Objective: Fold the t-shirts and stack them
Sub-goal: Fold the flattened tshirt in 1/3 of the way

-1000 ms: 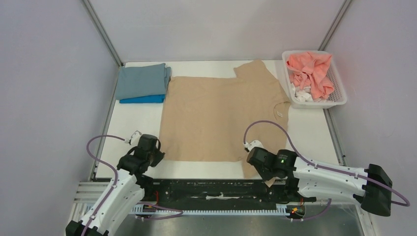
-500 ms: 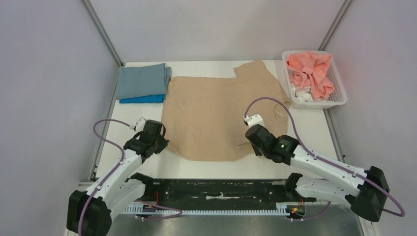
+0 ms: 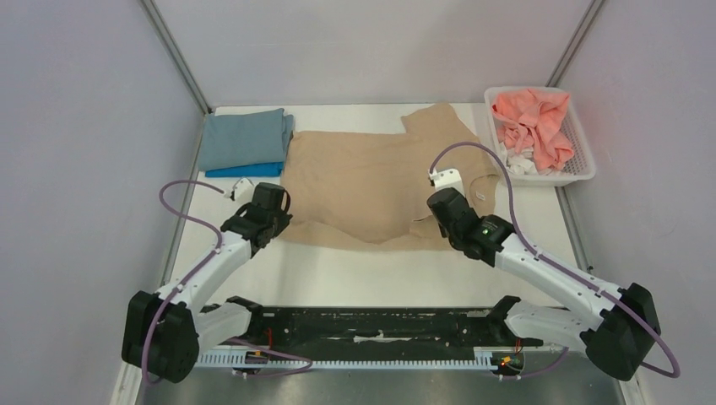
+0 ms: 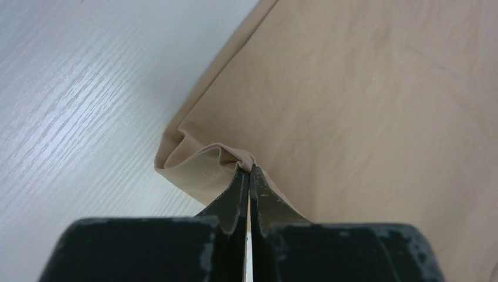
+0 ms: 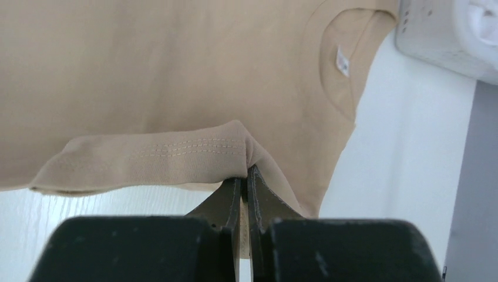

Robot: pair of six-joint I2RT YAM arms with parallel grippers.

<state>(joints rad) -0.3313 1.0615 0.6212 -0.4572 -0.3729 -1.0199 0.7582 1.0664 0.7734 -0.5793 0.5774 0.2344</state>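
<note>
We held the near edge of the tan shirt (image 3: 371, 173) pinched tight in our left claw (image 4: 248, 171) and our right claw (image 5: 245, 170), and the rest of the shirt lay flat on the tabletop (image 3: 355, 274) toward 12 o'clock from both claws, stretched from 9 to 3.

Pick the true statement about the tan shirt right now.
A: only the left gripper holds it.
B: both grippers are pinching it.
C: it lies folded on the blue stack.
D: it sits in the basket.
B: the left gripper is shut on a bunched corner of the tan shirt, and the right gripper is shut on a stitched edge of it.
</note>
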